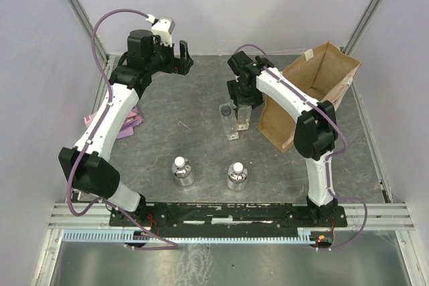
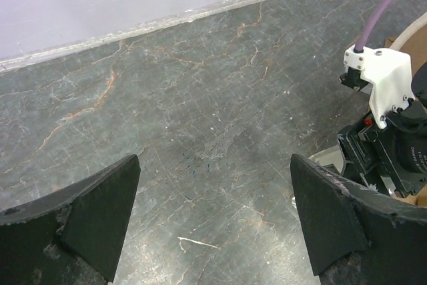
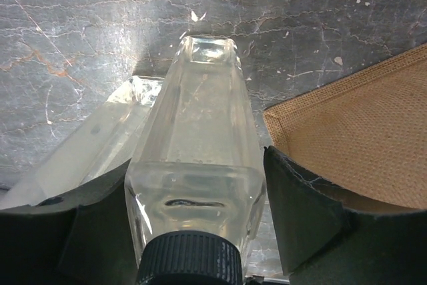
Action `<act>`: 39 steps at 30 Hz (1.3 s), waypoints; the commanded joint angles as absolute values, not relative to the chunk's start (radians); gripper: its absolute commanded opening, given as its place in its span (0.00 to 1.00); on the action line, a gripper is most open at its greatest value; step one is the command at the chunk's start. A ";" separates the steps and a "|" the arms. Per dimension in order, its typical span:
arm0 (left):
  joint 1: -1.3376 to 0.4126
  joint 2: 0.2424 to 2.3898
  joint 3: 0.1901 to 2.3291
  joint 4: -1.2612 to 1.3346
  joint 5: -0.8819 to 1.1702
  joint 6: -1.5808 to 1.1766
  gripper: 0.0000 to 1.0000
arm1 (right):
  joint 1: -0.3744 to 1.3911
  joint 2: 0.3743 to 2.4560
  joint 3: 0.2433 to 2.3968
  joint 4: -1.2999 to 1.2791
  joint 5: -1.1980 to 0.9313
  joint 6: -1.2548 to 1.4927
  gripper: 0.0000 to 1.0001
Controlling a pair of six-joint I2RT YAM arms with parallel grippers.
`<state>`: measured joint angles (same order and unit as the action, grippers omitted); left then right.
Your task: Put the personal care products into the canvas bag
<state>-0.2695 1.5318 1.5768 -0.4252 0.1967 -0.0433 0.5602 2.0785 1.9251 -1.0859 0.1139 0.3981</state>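
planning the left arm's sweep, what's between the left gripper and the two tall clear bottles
Only bare grey tabletop: in the top view nothing stands between the left gripper and the tall clear bottles.

A grey, marble-veined table (image 1: 194,98) sits between pale lilac walls (image 1: 214,5). A flat pink packet (image 1: 129,122) lies near the table's left edge, partly covered. A small white scrap (image 1: 182,124) rests mid-table. A metal rail (image 1: 67,216) runs along the near edge.
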 commanded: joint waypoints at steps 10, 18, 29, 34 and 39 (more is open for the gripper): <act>-0.261 1.550 1.593 -0.381 0.252 -0.020 1.00 | 0.560 2.103 1.981 -1.109 0.136 0.318 0.36; -0.263 1.569 1.587 -0.336 0.317 -0.055 1.00 | 0.560 2.079 2.113 -1.179 0.199 0.265 0.11; -0.263 1.586 1.593 -0.238 0.436 -0.123 1.00 | 0.549 2.019 2.425 -1.177 0.341 0.180 0.00; -0.327 1.581 1.541 -0.108 0.561 -0.142 1.00 | 0.526 1.907 2.405 -1.023 0.458 0.124 0.00; -0.477 1.608 1.586 -0.109 0.548 -0.088 0.99 | 0.497 1.775 2.348 -0.850 0.592 0.017 0.00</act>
<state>-0.3748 1.5967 1.5471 -0.1875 0.4835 -0.1078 0.5259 1.9797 2.3348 -1.1225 0.3931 0.1257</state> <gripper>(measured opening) 0.996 0.569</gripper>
